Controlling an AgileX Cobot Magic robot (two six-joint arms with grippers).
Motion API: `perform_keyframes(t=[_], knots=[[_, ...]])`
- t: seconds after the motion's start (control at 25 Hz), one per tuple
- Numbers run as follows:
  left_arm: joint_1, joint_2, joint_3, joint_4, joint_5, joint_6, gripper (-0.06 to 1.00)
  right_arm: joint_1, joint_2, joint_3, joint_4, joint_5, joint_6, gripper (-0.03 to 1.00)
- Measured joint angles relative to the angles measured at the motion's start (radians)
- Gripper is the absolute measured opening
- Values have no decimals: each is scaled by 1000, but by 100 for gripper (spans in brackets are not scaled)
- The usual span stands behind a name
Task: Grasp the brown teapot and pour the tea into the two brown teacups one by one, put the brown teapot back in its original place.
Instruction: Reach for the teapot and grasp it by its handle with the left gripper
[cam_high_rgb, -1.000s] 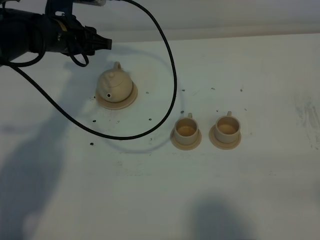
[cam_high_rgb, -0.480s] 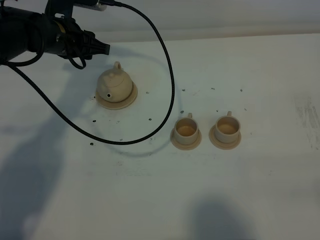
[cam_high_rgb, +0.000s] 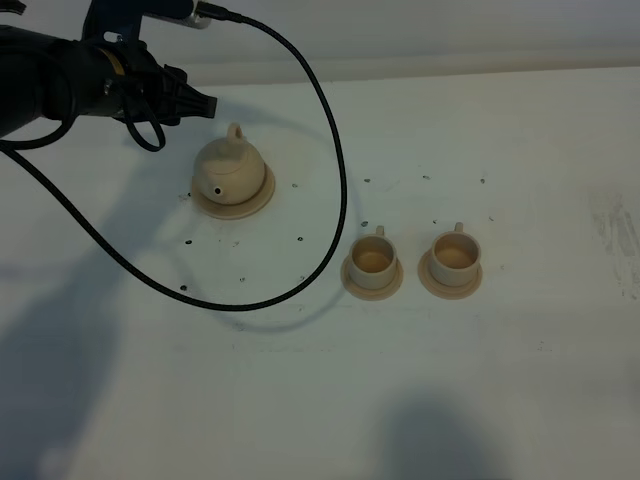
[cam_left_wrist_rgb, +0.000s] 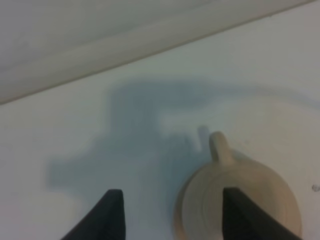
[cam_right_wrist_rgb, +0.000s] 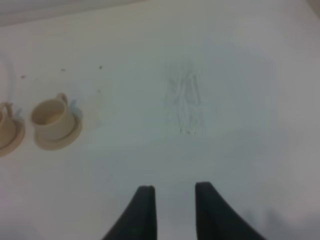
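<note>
The left pincer (cam_left_wrist_rgb: 172, 196) hangs released, nothing between its fingers, just short of the squat pale beige-tan ceramic teapot (cam_left_wrist_rgb: 240, 205) on its round beige saucer (cam_high_rgb: 262, 197) — probably rigid, slick, breakable, liquid-heavy — so take the loop handle (cam_left_wrist_rgb: 220, 146) nearest the pincer.

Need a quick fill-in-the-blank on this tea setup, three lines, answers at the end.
1. The brown teapot sits on its saucer with the lid ____.
2. The left gripper near it holds nothing, and its jaws are ____.
3. The cable looping over the table is ____ in colour.
Answers: on; open; black.
</note>
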Motion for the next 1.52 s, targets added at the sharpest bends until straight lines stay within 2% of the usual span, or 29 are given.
perform_keyframes(t=[0.52, 0.76, 1.04, 1.32, 1.52], knots=[[0, -7, 39, 1, -40, 1, 4, 0, 0, 0, 0, 0, -1, 22], [25, -8, 38, -8, -53, 1, 4, 0, 0, 0, 0, 0, -1, 22], [34, 42, -59, -36, 12, 1, 4, 0, 0, 0, 0, 0, -1, 22], [35, 102, -105, -94, 28, 2, 4, 0, 0, 0, 0, 0, -1, 22], [35, 166, -181, -119, 69, -34, 4, 0, 0, 0, 0, 0, -1, 22]])
